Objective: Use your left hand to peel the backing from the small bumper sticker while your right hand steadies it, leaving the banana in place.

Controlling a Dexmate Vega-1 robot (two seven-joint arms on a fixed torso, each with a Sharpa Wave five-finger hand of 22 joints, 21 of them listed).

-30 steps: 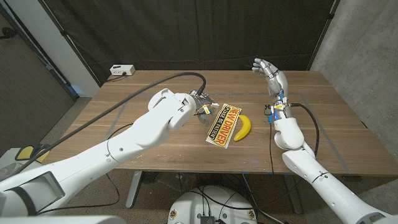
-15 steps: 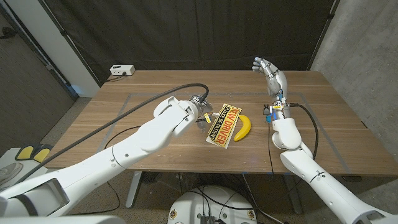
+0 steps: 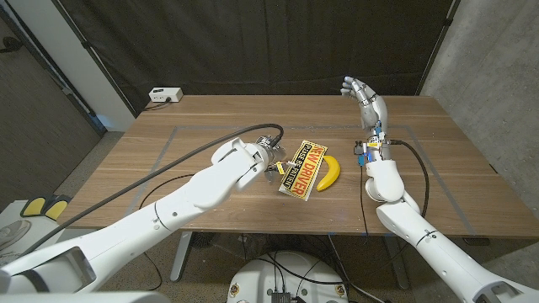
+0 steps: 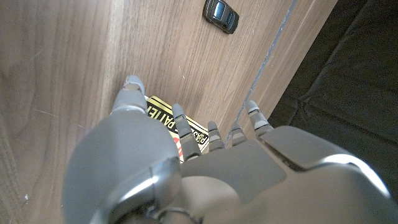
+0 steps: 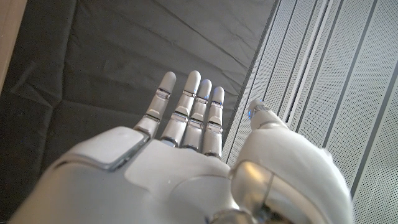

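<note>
The left hand (image 3: 271, 162) was seen low over the wooden worktop (image 3: 168, 168) at the near-left end of the small bumper sticker (image 3: 302, 169), its fingers (image 4: 180, 121) spread over the sticker's yellow edge in the left wrist view. Nothing was being pinched. The sticker was laid flat near the worktop's middle, with the banana (image 3: 329, 172) lying against its right side. A small black object (image 4: 222, 15) was seen on the wood beyond the fingers. Farther back, the right hand (image 3: 364, 97) was held raised above the worktop's far right part, fingers extended and apart, nothing held, well apart from the sticker. A white box (image 3: 165, 95) was placed at the far left corner.
</note>
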